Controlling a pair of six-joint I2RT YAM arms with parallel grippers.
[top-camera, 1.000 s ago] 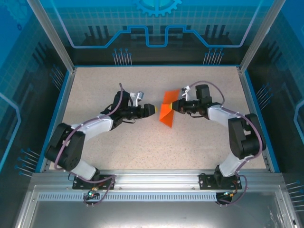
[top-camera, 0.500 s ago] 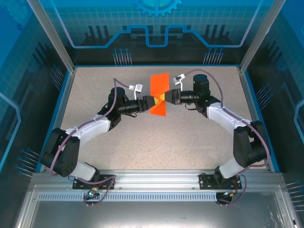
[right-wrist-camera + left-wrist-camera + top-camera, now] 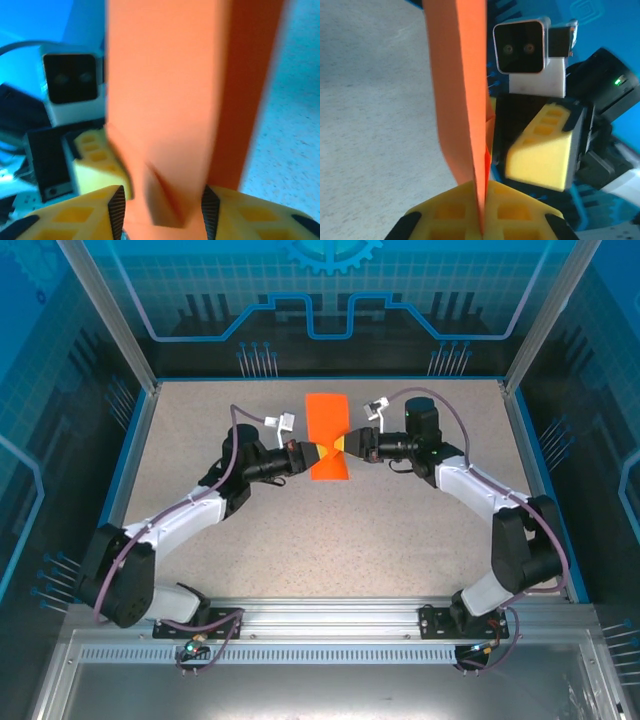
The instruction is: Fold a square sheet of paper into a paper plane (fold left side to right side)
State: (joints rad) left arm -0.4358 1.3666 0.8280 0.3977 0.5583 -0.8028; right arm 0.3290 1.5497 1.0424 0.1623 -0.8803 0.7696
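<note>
Left tool [image 3: 307, 454] is clamped shut on the folded orange sheet [image 3: 326, 425]. In the left wrist view the yellow pads [image 3: 455, 212] pinch its thin edge and the paper rises edge-on out of them. Right tool [image 3: 346, 446] faces it from the opposite side, jaws parted with the sheet between them and not pinching, so I read it as open.

The sheet is held up off the bench [image 3: 400, 530], mid-way between the arms toward the far side. Its long axis runs away from the bases, with most of its length beyond the grip point.

The left arm alone carries it, from the sheet's left. The right arm is just beside it on the right, and I judge it must back straight off without snagging.
</note>
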